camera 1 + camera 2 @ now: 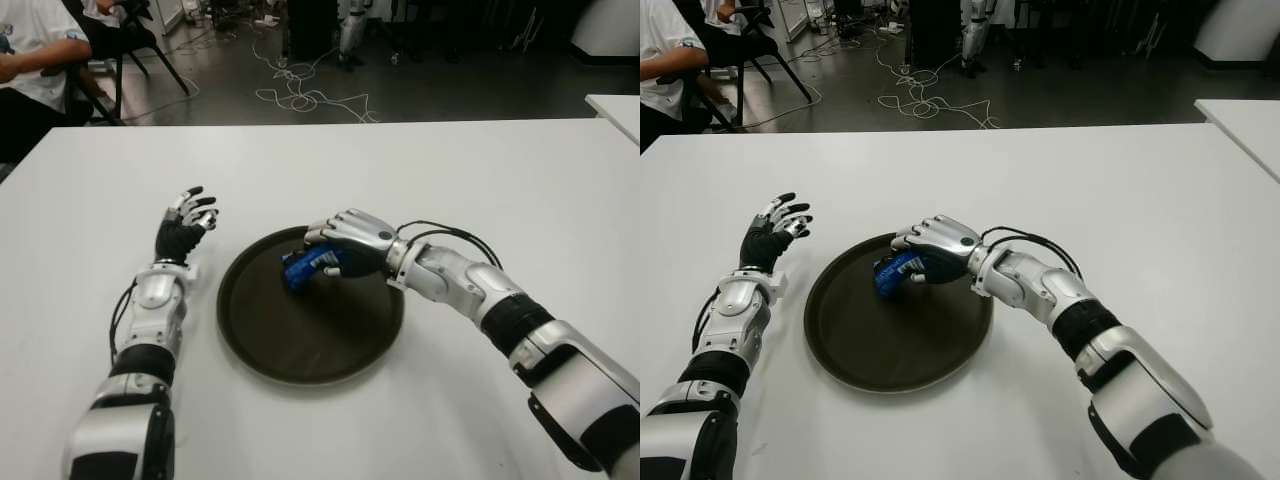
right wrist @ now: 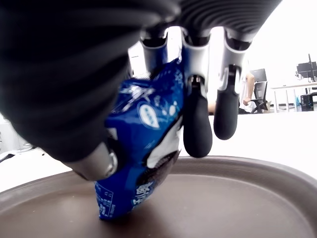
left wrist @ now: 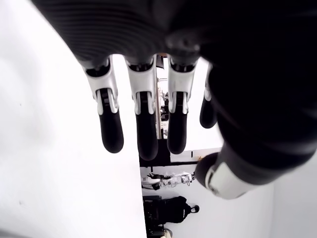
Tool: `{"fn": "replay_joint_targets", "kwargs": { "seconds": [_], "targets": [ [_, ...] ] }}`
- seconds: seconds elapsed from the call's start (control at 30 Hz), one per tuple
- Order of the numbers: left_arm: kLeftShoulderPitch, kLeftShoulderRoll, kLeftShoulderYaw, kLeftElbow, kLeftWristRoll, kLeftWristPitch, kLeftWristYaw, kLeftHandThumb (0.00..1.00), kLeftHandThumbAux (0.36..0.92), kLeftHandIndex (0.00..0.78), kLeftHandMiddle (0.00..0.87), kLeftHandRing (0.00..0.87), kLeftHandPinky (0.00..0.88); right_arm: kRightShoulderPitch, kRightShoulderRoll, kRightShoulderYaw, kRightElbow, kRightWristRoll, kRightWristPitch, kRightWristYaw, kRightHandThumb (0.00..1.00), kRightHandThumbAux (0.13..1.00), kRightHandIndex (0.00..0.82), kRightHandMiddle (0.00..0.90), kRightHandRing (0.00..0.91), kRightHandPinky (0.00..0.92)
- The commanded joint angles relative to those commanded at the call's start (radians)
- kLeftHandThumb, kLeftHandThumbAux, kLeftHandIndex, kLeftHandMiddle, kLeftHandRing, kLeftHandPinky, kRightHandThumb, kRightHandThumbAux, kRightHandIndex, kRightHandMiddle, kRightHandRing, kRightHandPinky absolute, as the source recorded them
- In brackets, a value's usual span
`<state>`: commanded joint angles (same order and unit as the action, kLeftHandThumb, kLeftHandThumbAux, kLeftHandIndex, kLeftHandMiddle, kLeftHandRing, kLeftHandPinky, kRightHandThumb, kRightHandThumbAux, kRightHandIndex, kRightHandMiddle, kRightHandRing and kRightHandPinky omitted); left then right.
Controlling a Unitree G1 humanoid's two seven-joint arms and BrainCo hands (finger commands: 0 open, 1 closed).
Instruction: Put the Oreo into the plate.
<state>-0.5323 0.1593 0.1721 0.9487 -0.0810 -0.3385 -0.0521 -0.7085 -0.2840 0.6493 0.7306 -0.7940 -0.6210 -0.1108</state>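
On the left, the left hand (image 1: 186,222) shows idle over the white tabletop (image 1: 520,190), fingers spread and holding nothing, just left of the dark round plate (image 1: 300,355). Over the plate's far side, the right hand (image 1: 345,245) has its fingers curled around the blue Oreo pack (image 2: 141,148), whose lower end hangs close to the plate's floor, perhaps touching it. The placing step looks nearly done; next the fingers need to loosen and the hand lift clear
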Motion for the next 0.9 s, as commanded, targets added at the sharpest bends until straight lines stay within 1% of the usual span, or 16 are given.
{"fn": "replay_joint_targets", "kwargs": {
  "seconds": [0.13,0.27,0.43,0.6,0.73,0.9],
  "targets": [
    [0.001,0.001,0.0,0.0,0.0,-0.001,0.0,0.302,0.764,0.184,0.271,0.271,0.298,0.006,-0.008,0.001,-0.012,-0.001,-0.004,0.003,0.687,0.735,0.419,0.52,0.519,0.503],
    [0.004,0.001,0.0,0.001,0.0,-0.007,0.0,0.295,0.759,0.183,0.27,0.27,0.297,0.017,-0.014,0.004,-0.011,-0.002,-0.007,0.0,0.687,0.735,0.419,0.517,0.518,0.503],
    [0.003,0.001,0.001,0.004,-0.001,-0.009,-0.001,0.299,0.755,0.185,0.27,0.272,0.3,0.03,-0.021,0.0,-0.014,0.012,-0.018,0.014,0.688,0.735,0.419,0.502,0.499,0.485],
    [0.001,0.0,0.003,0.007,-0.005,-0.011,-0.003,0.315,0.748,0.185,0.27,0.275,0.303,0.054,-0.044,-0.026,-0.05,0.071,-0.049,0.082,0.688,0.735,0.419,0.504,0.503,0.494],
    [0.009,-0.002,0.003,-0.006,-0.005,-0.018,-0.004,0.324,0.746,0.183,0.272,0.277,0.307,0.073,-0.045,-0.048,-0.067,0.138,-0.073,0.15,0.689,0.736,0.418,0.503,0.496,0.489],
    [0.009,-0.001,0.003,-0.005,-0.004,-0.018,-0.001,0.318,0.743,0.184,0.276,0.281,0.313,0.094,-0.045,-0.072,-0.079,0.185,-0.086,0.192,0.687,0.737,0.417,0.503,0.505,0.492]
  ]
}}
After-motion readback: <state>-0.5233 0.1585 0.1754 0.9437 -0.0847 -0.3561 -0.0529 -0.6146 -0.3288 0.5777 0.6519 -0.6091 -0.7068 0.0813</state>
